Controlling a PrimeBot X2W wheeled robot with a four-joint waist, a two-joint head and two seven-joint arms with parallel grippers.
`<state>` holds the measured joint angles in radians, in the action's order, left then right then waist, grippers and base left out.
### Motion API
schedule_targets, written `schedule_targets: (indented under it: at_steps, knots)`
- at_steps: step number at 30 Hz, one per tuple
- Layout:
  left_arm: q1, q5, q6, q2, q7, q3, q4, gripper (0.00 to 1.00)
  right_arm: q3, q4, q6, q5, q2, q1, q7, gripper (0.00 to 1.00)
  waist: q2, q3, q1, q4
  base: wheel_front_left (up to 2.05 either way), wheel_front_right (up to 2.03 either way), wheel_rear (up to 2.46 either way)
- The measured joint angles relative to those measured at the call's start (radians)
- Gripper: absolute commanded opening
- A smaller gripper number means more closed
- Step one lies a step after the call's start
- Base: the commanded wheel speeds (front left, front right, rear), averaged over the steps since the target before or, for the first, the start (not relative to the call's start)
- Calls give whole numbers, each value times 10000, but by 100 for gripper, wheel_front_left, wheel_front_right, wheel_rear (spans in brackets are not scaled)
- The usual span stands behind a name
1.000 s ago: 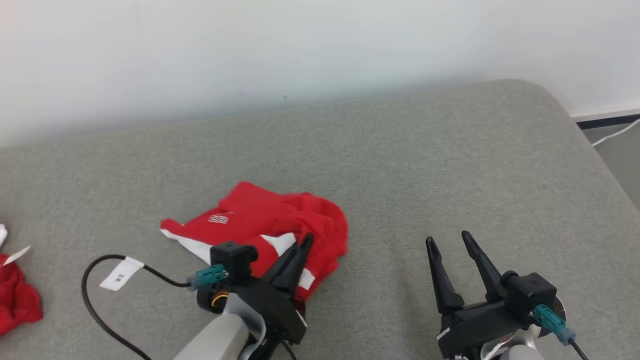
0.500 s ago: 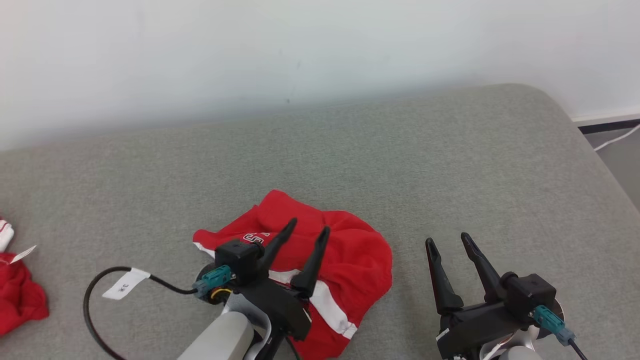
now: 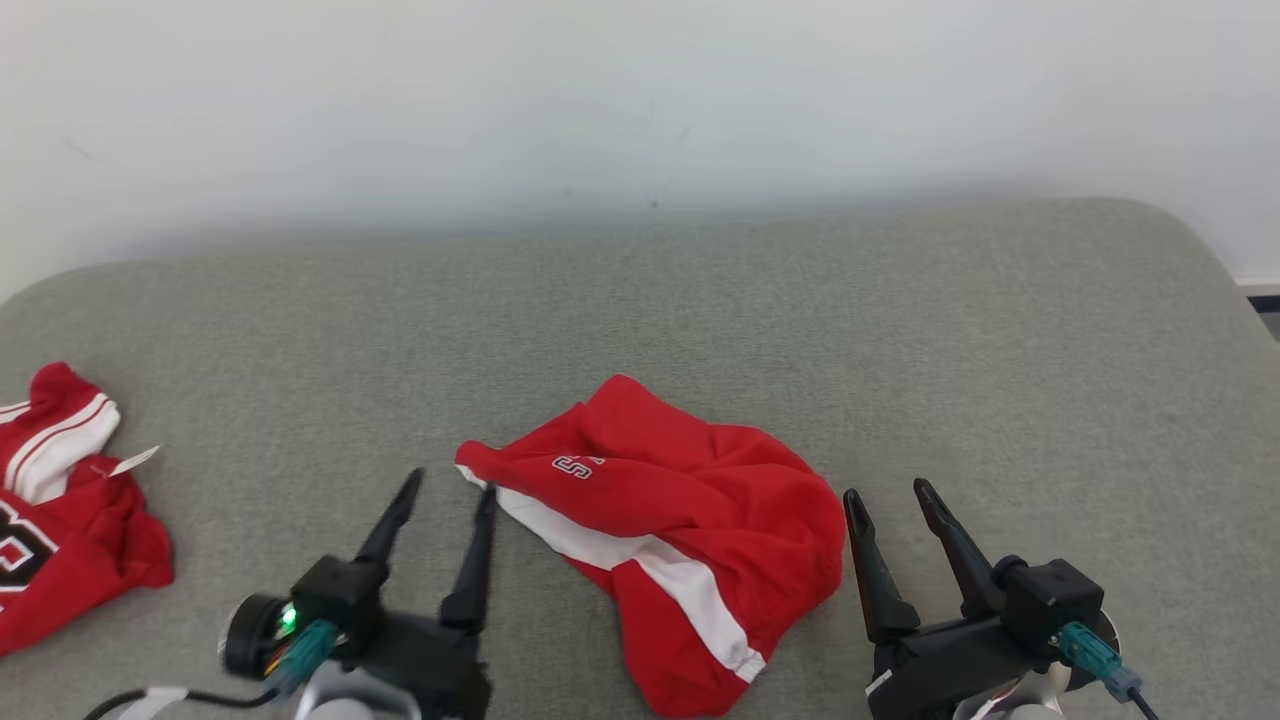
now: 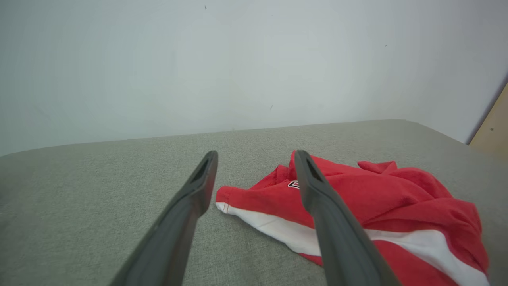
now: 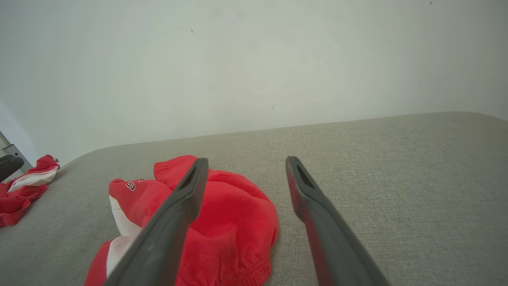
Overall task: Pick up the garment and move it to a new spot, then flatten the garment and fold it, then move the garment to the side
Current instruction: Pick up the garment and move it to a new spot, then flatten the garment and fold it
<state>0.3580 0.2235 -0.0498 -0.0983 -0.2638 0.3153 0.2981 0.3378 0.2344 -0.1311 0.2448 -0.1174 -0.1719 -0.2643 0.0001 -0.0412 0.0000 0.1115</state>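
The garment point(image 3: 680, 520) lies in a crumpled heap at the front middle of the grey cushion point(image 3: 900, 330), a white band running across its red folds. Both claws are released and carry nothing. The left gripper point(image 3: 450, 484) hovers at the cushion's front, left of middle and just clear of the cloth. The right gripper point(image 3: 887, 490) hovers at the cushion's front, right of middle, close to the heap's rounded edge. A second red garment point(image 3: 70, 520) sits at the cushion's far left end and is best left alone.

The move to a new spot looks done, so flattening is the step in hand. Each claw should pinch a single layer at opposite outer edges. They should then lift slightly and draw apart along the cushion's length, so the folds slide out rather than drag. Which edge is the hem is hard to tell from this bunching, perhaps the gathered one nearest the cushion's front.
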Motion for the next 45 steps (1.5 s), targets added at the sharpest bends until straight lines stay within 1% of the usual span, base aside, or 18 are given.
schedule_targets:
  at_steps: [5,6,10,14,20,23,28,32,36,44,45]
  knots:
    - [-842,-579,-146,-94,0,-1156,-529,100,69,42,0,2,13,25,0,100,0,60,0,-269,0,0,0]
    - [-842,-579,-146,-94,0,-1156,-529,100,69,42,0,2,13,25,0,100,0,60,0,-269,0,0,0]
    - [-1545,-917,-313,-56,0,-2013,-1012,100,104,56,0,15,0,158,0,100,0,111,0,-380,0,0,0]
    - [-2241,-1179,-322,52,0,-2600,-1467,100,150,69,0,17,-17,223,2,100,0,178,0,-429,0,0,0]
    - [-3119,-1344,-251,224,0,-3254,-1687,100,201,121,0,40,-12,476,0,100,-1,241,-1,-501,0,0,0]
    - [-3295,-1327,-123,353,0,-3373,-1693,100,428,215,0,364,-27,745,2,100,0,242,0,-579,0,0,0]
    - [-3310,-1367,42,430,0,-3338,-1684,100,1185,571,0,974,-242,1062,2,100,0,205,0,-753,0,0,0]
    - [-3148,-1379,144,456,0,-3269,-1651,100,1333,1018,0,1409,-278,1224,2,100,0,160,0,-926,0,0,0]
    - [-3050,-1379,313,472,0,-3112,-1649,100,1664,1459,0,1877,-251,1190,2,100,0,83,1,-1196,0,0,0]
    - [-2984,-1356,384,474,0,-3007,-1586,100,2213,2151,0,2357,-226,761,0,100,-1,44,1,-1521,0,0,0]
    - [-2991,-1342,385,474,0,-2987,-1586,100,2259,2238,0,2426,-228,746,0,91,-1,50,1,-1549,0,0,0]
